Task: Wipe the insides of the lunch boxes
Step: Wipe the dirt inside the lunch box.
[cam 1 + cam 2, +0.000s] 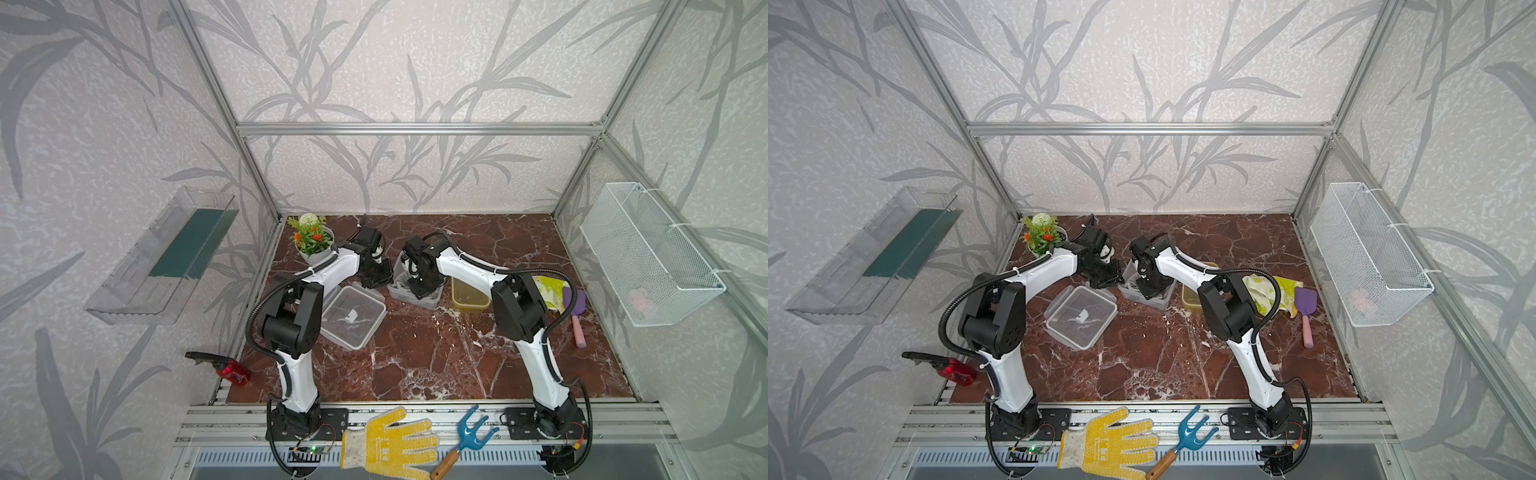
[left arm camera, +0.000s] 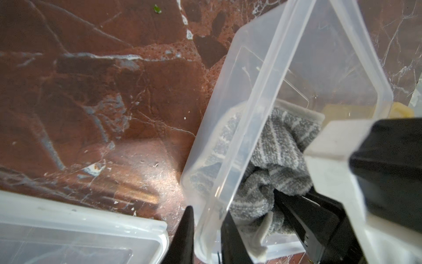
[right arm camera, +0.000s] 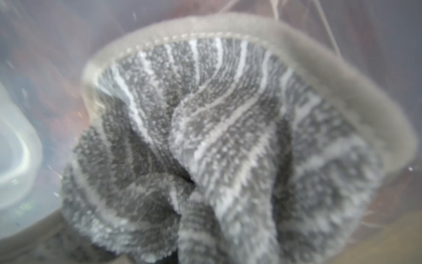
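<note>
Currently my left gripper [image 2: 206,212] is nearly closed, fingers [image 2: 186,228] pinching the clear box [image 2: 251,91] wall. Right gripper [image 1: 417,289] is clamped tight on the cloth [image 3: 217,137] inside that box, mid-table. Amber box [image 1: 469,296] sits at its 3 o'clock, lid [image 1: 353,316] at 8. Only the left wrist view shows the pinch; both top views hide it.

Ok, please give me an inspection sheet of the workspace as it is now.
Surface: red-brown marble tabletop, small white specks.
Job's things: clear lunch box open, grey striped cloth inside; its lid flat beside it; amber lunch box nearby.
Clutter: flower pot, green-yellow cloth, purple scoop, red spray bottle, yellow glove, blue rake.
Grippers: left gripper clamps the clear box's wall; right gripper holds the cloth inside.
Cables: black hose loops along both arms.
Surroundings: clear wall tray, white wire basket.
</note>
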{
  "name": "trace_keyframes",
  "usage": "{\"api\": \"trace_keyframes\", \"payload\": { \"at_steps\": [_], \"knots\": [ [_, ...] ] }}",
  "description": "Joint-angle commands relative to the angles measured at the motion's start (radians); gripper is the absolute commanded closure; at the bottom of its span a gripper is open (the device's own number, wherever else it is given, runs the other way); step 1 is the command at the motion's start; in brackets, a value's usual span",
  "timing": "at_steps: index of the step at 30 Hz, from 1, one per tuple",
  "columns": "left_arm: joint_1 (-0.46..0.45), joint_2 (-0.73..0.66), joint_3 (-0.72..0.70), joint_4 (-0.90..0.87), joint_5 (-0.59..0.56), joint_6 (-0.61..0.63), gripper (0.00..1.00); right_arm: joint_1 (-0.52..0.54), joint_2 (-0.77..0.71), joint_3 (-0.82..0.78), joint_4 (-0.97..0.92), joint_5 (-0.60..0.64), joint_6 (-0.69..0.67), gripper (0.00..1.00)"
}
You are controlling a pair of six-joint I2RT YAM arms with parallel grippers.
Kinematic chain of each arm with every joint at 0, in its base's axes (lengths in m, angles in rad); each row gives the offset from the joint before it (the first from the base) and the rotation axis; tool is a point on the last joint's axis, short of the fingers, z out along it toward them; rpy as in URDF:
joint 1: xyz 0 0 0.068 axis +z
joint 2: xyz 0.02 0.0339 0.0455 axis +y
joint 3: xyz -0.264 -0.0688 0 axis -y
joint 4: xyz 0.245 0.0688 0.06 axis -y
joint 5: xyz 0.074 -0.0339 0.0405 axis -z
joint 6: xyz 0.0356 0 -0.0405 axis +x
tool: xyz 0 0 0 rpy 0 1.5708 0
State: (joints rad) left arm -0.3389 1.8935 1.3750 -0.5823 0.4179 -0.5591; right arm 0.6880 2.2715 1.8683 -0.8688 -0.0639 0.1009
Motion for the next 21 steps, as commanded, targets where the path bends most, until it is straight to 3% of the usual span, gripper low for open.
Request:
{"api": "trace_keyframes", "payload": {
  "at_steps": [1, 7, 14, 18, 21],
  "knots": [
    [-0.012, 0.015, 0.022, 0.029, 0.03, -0.015, 0.82, 0.01, -0.012, -0.018, 0.115, -0.011, 0.089, 1.0],
    [-0.017, 0.019, 0.014, 0.032, 0.048, -0.015, 0.82, 0.013, -0.007, -0.05, 0.227, 0.193, 0.145, 1.0],
    [-0.017, 0.018, 0.013, 0.031, 0.055, -0.012, 0.82, 0.019, 0.027, -0.015, 0.212, 0.503, 0.12, 1.0],
    [-0.017, 0.02, 0.012, 0.037, 0.062, -0.018, 0.82, 0.013, 0.075, 0.053, 0.134, 0.537, 0.103, 1.0],
    [-0.017, 0.018, 0.011, 0.036, 0.061, -0.017, 0.82, 0.0, 0.109, 0.096, 0.065, 0.482, 0.088, 1.0]
  ]
}}
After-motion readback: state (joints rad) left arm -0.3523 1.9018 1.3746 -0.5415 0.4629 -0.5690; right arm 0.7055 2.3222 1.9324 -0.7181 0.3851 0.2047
